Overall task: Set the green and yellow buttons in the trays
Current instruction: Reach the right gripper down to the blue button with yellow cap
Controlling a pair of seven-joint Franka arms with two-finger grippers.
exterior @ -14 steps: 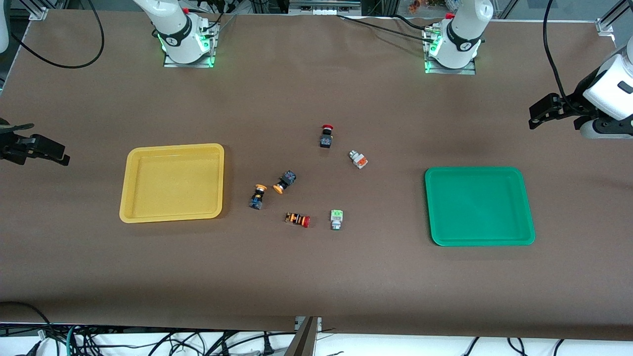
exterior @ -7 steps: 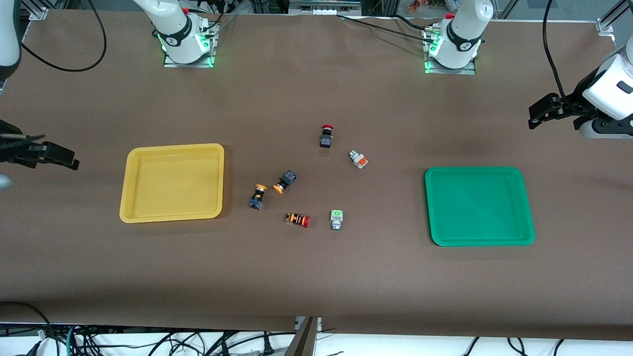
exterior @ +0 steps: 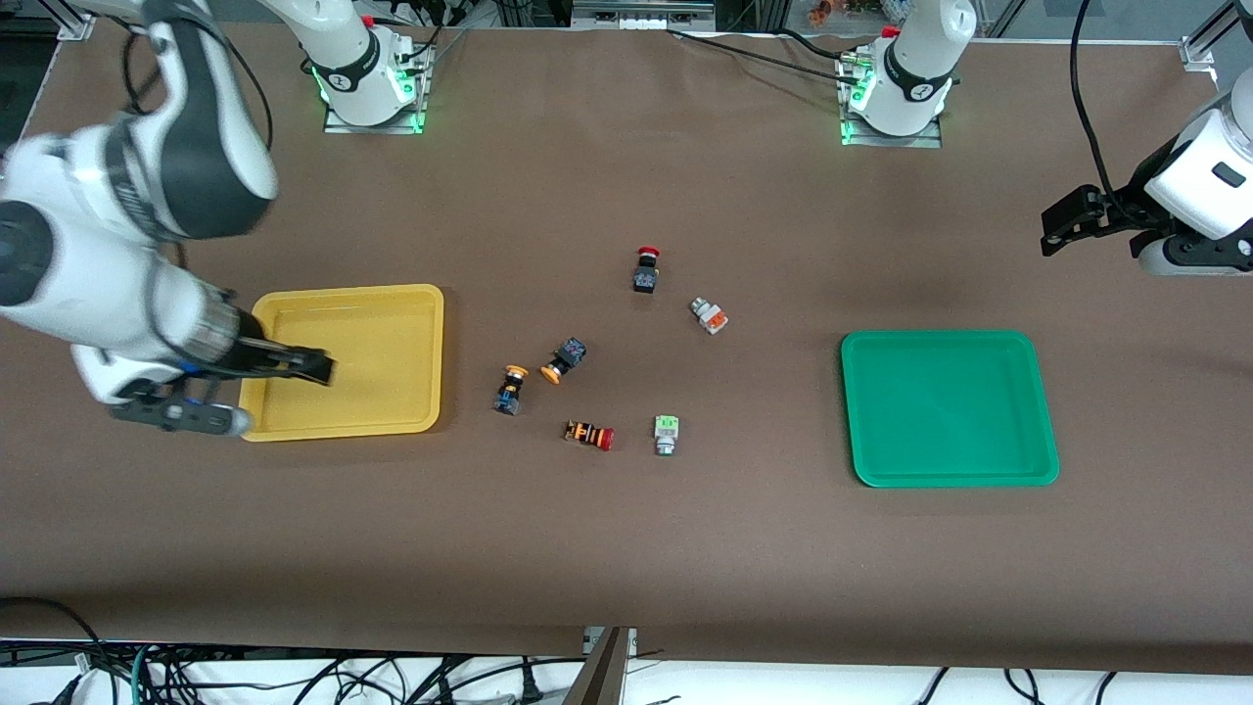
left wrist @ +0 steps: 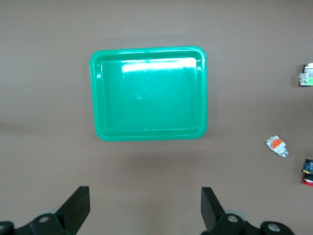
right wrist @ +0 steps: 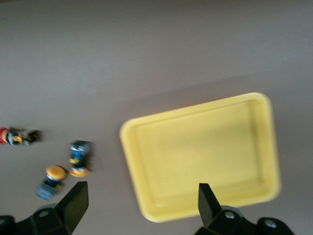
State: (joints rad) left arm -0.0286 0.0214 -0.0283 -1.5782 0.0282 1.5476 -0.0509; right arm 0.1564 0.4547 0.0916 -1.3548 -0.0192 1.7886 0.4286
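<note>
Your right pincer hangs over the yellow tray, near that tray's edge toward the right arm's end of the bench, and its fingers stand spread wide with nothing between them. Your left pincer is up at the left arm's end of the bench, over bare surface farther from the front camera than the green tray; its fingers are likewise released and hold nothing. Both trays lie flat with nothing in them, the yellow one toward the right arm's end, the green one toward the left arm's end. All the switches sit on the bench between the two trays. You have two yellow-capped black buttons close together beside the yellow tray: one nearer the front camera, the other just beside it and a little farther back. The silver button with the light-green block lies nearest the front camera, and the silver button with the orange block lies farther back, toward the green tray. The orange-striped switch with a red cap rests on its side between the green-block button and the nearer yellow-capped one. The black switch with a red cap is the farthest from the front camera.
</note>
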